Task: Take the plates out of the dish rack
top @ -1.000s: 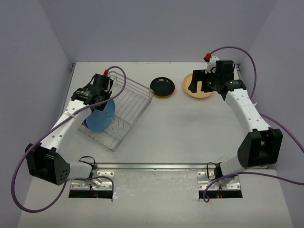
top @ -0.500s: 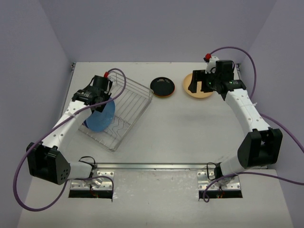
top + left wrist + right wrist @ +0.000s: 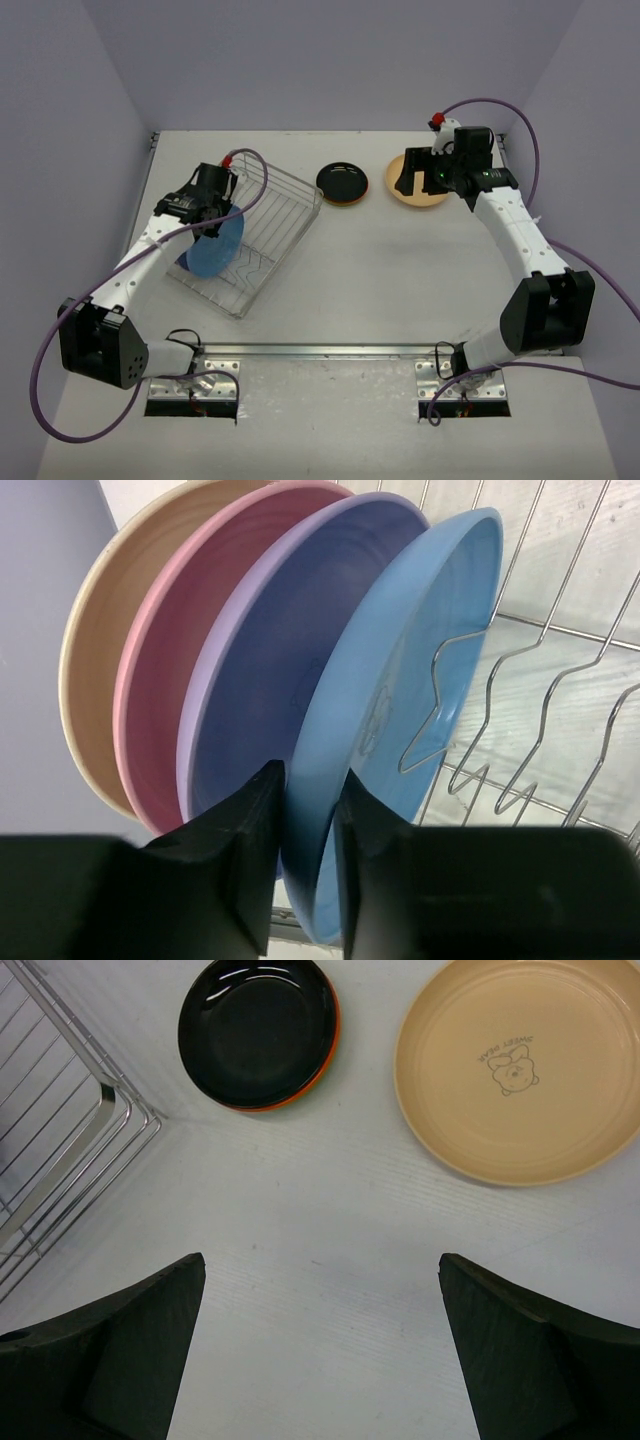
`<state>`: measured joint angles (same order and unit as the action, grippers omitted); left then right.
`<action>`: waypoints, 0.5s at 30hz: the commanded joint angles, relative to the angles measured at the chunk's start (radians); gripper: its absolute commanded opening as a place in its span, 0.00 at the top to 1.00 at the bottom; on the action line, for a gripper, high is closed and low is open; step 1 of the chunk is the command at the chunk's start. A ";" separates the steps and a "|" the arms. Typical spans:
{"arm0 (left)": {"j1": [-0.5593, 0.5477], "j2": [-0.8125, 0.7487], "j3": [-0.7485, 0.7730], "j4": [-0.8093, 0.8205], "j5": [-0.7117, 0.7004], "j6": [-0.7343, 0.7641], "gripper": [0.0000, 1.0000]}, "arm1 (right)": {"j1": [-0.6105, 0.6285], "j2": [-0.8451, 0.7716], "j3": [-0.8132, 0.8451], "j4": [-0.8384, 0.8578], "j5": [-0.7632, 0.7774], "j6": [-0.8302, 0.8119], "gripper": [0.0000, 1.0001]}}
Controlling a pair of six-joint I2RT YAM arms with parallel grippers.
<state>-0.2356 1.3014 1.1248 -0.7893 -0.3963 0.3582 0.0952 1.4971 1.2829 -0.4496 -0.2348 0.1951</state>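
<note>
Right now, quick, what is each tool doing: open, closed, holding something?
Left tool: closed on the blue plate, which stands in the dish rack.
Right tool: open, holding nothing.

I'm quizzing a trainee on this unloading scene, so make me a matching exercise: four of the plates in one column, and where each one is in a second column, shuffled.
1. blue plate
2. black plate
3. tan plate
4. pink plate

A. flat on the table by itself
B. rim pinched by the left tool
C. upright in the dish rack between the cream plate and the lavender plate
D. on top of the orange plate

Pairs: 1-B, 2-D, 3-A, 4-C
</note>
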 commanded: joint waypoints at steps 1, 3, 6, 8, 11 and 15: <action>0.004 -0.037 0.025 0.019 0.022 -0.010 0.80 | 0.006 -0.036 0.003 0.032 -0.017 0.011 0.01; 0.004 -0.044 0.032 0.012 0.006 -0.009 0.84 | 0.006 -0.037 0.003 0.032 -0.023 0.016 0.01; 0.004 -0.061 0.043 0.007 -0.017 -0.005 0.94 | 0.006 -0.038 0.001 0.035 -0.027 0.019 0.01; 0.004 -0.072 0.045 0.006 -0.032 0.004 0.99 | 0.007 -0.038 0.000 0.035 -0.031 0.021 0.01; 0.004 -0.085 0.069 -0.006 -0.043 0.014 1.00 | 0.008 -0.038 -0.001 0.034 -0.035 0.022 0.01; 0.004 -0.091 0.146 -0.037 -0.046 0.018 1.00 | 0.010 -0.041 0.002 0.035 -0.045 0.029 0.01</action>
<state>-0.2348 1.2549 1.1602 -0.8325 -0.4194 0.3775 0.0954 1.4967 1.2827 -0.4496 -0.2579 0.2102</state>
